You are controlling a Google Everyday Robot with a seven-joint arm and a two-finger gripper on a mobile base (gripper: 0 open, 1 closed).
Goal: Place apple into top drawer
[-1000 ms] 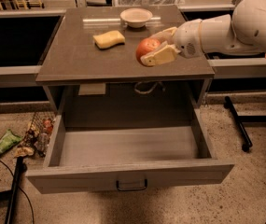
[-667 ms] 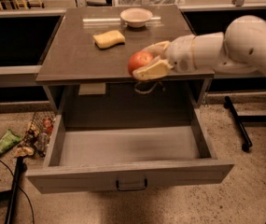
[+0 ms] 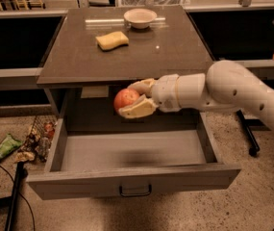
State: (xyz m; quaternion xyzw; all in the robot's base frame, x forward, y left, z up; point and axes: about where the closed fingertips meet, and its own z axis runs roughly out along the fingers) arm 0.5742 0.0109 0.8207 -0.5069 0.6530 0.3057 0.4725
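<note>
Nearest the camera is the plain grey front of the top drawer (image 3: 131, 179), pulled fully open, with a small dark handle (image 3: 135, 191) at its centre. The drawer's floor is bare, marked only by a soft shadow under the arm.

Above the rear half of the drawer, just below the front edge of the bench (image 3: 175, 52), the gripper (image 3: 135, 99) hangs in the air with the apple (image 3: 126, 99). The apple is not yet inside the drawer. It is held clear of the floor and side walls, a little left of centre.

The step in hand looks like the lowering and release. To do it well, the gripper should probably come straight down until the apple is close to the drawer floor. Its upper finger should stay away from the bench edge overhead. A low release near the middle matters, since a round fruit dropped from height is likely to bounce or roll against a wall.

The gripper is closed around the apple. 1 pale finger (image 3: 141, 84) curves over the top and the other (image 3: 135, 110) cups it from beneath, so the red-orange fruit shows on the left side. The white arm (image 3: 232, 88) reaches in from the right.

Farther back, on the bench top, a yellow sponge (image 3: 112, 40) lies to the left of centre. A pale round bowl (image 3: 140, 18) stands beyond it near the far edge, well apart from the gripper.
</note>
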